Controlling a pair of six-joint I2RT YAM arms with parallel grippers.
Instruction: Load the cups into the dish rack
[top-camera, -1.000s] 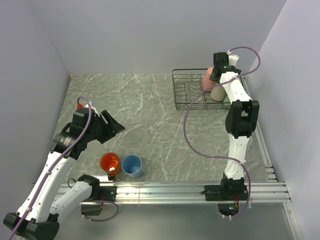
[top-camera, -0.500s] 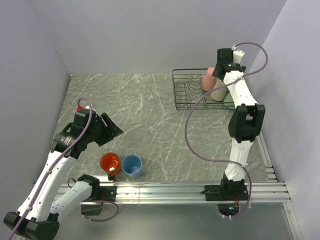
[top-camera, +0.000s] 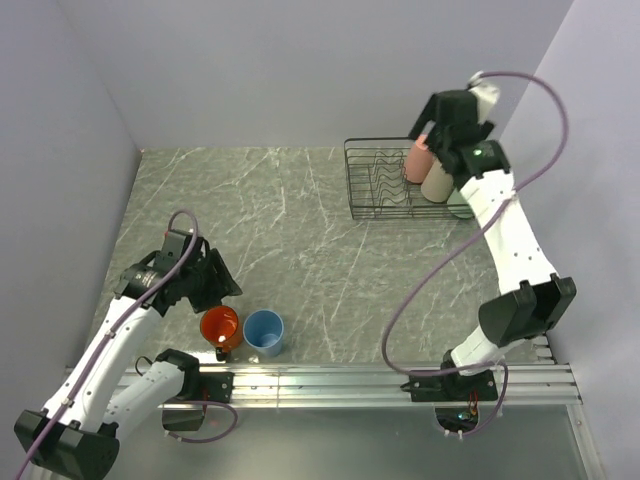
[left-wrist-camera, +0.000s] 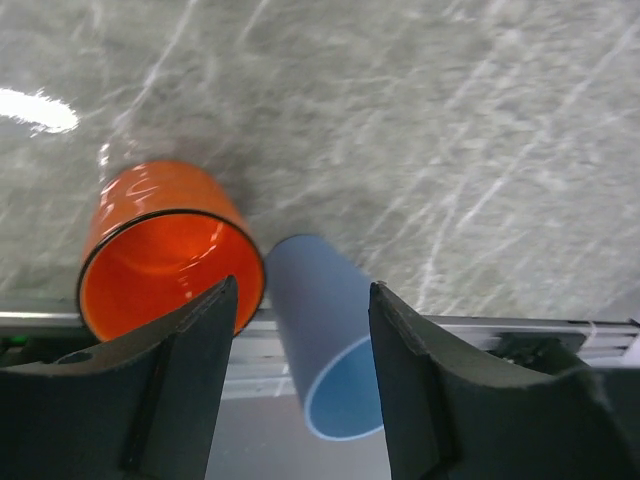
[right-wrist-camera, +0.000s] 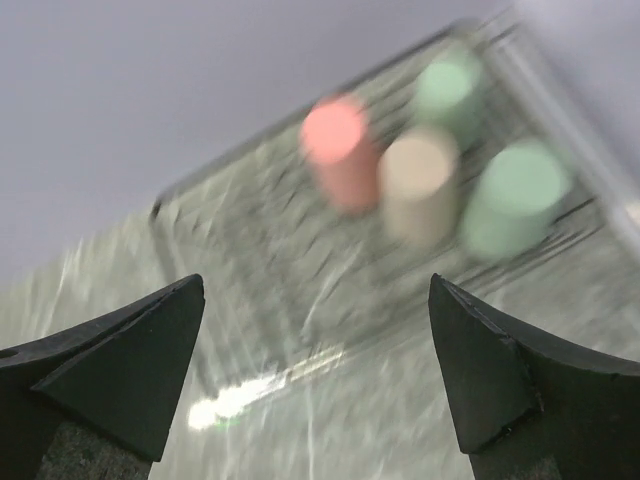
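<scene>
The left gripper (left-wrist-camera: 300, 330) is partly open and holds nothing. It hangs over the last two cups. In its wrist view the orange mug (left-wrist-camera: 165, 250) sits at 10 o'clock of the gap between the fingers, and the light blue tumbler (left-wrist-camera: 325, 330) lies right in that gap. Both stand mouth-up at about 7 o'clock on the marbled table (top-camera: 300, 230), the tumbler at 3 o'clock of the mug and just beside it, possibly touching.

The right gripper (right-wrist-camera: 315, 330) is spread wide and also empty, up over the dish rack (top-camera: 352, 178) at 1 o'clock of the table. Its blurred wrist view shows four cups in the rack's right part: the salmon pink cup (right-wrist-camera: 338, 150), the beige cup (right-wrist-camera: 420, 180) at its 4 o'clock, and two pale green cups (right-wrist-camera: 450, 88) (right-wrist-camera: 510, 195) toward 1 and 3 o'clock. From above, only the pink and beige ones and part of one pale green cup show, because the arm hides the rest.

I judge the job about two-thirds done, with four cups loaded and the mug and tumbler still to go.

The pair stand so close that closing on one may nudge the other. The metal rail (top-camera: 400, 380) runs directly at their 6 o'clock, leaving little room on that side. The rack's left part shows only the wavy plate wires, so space seems to remain there.
</scene>
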